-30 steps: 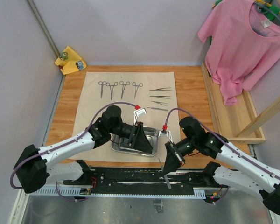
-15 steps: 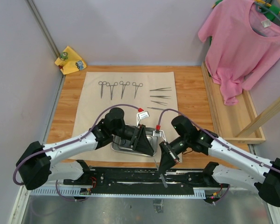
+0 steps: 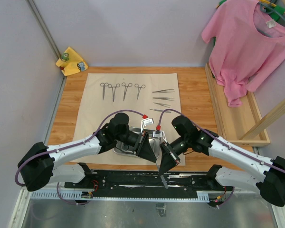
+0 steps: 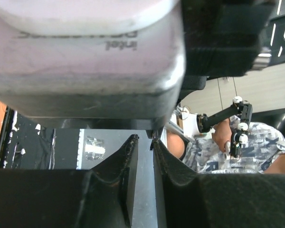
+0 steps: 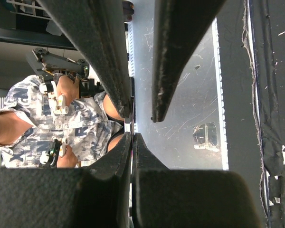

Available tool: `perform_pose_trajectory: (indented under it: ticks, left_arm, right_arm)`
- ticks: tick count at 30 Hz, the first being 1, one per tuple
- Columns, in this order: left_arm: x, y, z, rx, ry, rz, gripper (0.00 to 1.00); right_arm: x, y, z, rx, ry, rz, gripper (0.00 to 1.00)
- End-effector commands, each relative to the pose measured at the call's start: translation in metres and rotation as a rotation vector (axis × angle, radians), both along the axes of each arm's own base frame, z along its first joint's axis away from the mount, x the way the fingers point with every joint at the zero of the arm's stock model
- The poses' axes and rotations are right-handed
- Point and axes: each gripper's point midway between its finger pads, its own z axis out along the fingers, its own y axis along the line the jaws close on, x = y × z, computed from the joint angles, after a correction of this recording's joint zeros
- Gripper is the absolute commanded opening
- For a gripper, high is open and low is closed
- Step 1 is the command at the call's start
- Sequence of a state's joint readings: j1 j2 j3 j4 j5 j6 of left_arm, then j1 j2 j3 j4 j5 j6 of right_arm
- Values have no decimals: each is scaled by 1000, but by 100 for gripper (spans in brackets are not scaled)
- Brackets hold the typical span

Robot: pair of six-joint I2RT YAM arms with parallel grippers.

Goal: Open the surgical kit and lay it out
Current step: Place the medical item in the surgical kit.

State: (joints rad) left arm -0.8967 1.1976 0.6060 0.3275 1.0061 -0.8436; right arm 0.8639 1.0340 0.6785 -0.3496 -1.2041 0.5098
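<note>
Lying on one beige cloth wrap [image 3: 92,111], upper middle, are four forceps [image 3: 119,89] and four tweezers [image 3: 162,98]; one steel tray [image 3: 122,150] is sitting below them. The right gripper [image 3: 161,168], at lower centre, is pointing mostly sideways and pinching a fifth tweezer [image 3: 164,180]. The left gripper [image 3: 152,156] is reaching in beside it with its jaws nearly together; whether it is gripping anything cannot be told.

Tray [image 3: 123,152] mostly hidden under left gripper [image 3: 153,155]; tweezers [image 3: 163,179] (1 pair) half buried in right gripper [image 3: 161,169]; T-shirt [image 3: 242,42] cut by picture's edge.
</note>
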Motion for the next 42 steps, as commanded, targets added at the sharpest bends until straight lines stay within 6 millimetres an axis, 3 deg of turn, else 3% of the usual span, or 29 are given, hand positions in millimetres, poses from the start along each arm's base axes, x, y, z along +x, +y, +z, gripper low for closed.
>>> perform_pose_trajectory:
  ticks: [1,12,17,19,20,22,27,33,37,42]
  left_arm:
    - [-5,1,1,-22,-17,-22,20]
    - [-6,2,-3,-12,-4,-32,1]
    - [1,-1,-8,18,-3,8,0]
    - [8,-1,-11,26,0,39,0]
    - [13,-1,-12,30,0,62,1]
    - [29,0,-13,32,2,127,0]
    - [78,0,-7,0,38,286,0]
    - [180,-4,2,-18,85,603,1]
    - [245,3,-11,-56,166,824,0]
    - [287,-2,-33,-87,224,959,0]
  right_arm:
    - [-1,4,12,59,-33,40,1]
    - [6,3,7,50,-27,18,1]
    - [19,-10,5,24,-34,-74,43]
    - [33,-22,4,6,-41,-164,50]
    - [41,-27,1,-21,-53,-223,58]
    - [62,-36,1,-41,-50,-349,64]
    - [113,-65,8,-100,-87,-650,66]
    - [158,-98,23,-267,-317,-867,72]
    - [172,-112,32,-319,-428,-941,74]
    - [175,-117,26,-345,-446,-947,76]
